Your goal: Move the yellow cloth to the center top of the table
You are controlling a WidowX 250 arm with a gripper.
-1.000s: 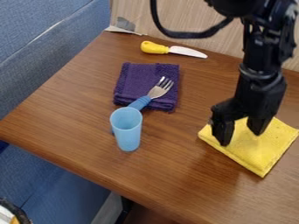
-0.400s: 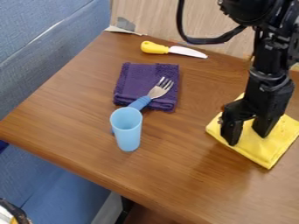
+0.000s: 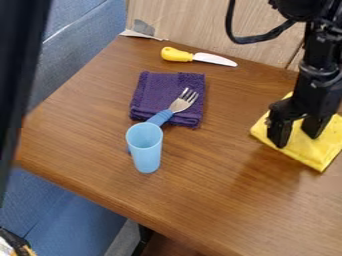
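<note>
Yellow cloth: right under the gripper (image 3: 296, 138), spreading out around its tips, mostly toward my side. The gripper blocks a chunk of the middle, and the right side runs out of view, so no clue what that corner's doing lol.
Gripper: fingers spread apart, tips down at the cloth (image 3: 314, 152), yellow showing between them. Not clenched. Can't really tell how hard the tips touch.
Arm: comes down from above the gripper, cut off at the top and right.
Cup: light blue, standing left of the gripper and a little nearer me. It hides part of the fork's handle.
Fork (image 3: 179, 105): left of the gripper, lying across the folded purple cloth (image 3: 153, 90), with its blue handle passing behind the cup (image 3: 145, 150).
Knife (image 3: 214, 59): yellow handle, up and left from the gripper, beyond the purple cloth.
Black thing (image 3: 20, 75): far left of the gripper, covers the table's (image 3: 200, 200) left corner. No idea what it is.
</note>
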